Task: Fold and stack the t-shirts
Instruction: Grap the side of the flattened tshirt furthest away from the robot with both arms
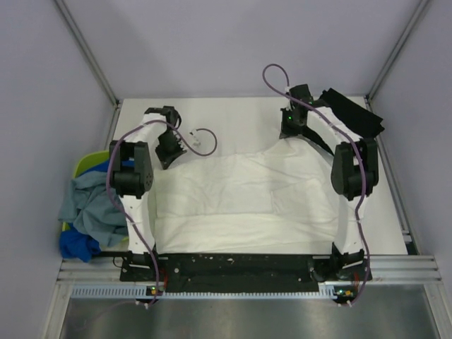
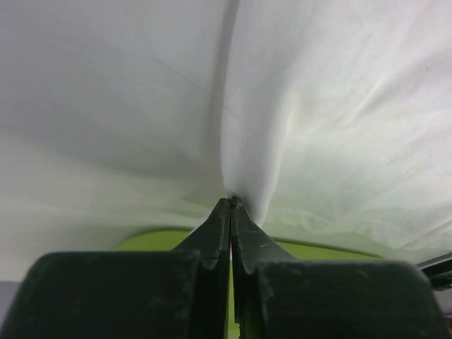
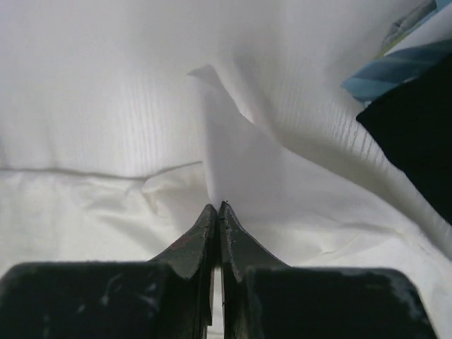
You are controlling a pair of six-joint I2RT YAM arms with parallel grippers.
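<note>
A large white t-shirt [image 1: 240, 198] lies spread over the table, plain side up, with no print showing. My left gripper [image 1: 168, 147] is shut on its far left edge; the left wrist view shows the jaws [image 2: 232, 202] pinching a fold of white cloth [image 2: 311, 113]. My right gripper [image 1: 289, 126] is shut on the far right edge; the right wrist view shows the jaws [image 3: 217, 206] closed on a raised flap of white cloth [image 3: 254, 162]. A black t-shirt [image 1: 354, 113] lies at the far right corner. Grey-blue [image 1: 92, 205] and bright blue [image 1: 78, 246] shirts hang out of the basket.
The lime-green basket [image 1: 90, 164] stands off the table's left edge; its rim shows under the cloth in the left wrist view [image 2: 159, 238]. Black cloth [image 3: 417, 141] and a blue striped piece [image 3: 395, 70] show at the right of the right wrist view. Pale lavender walls surround the table.
</note>
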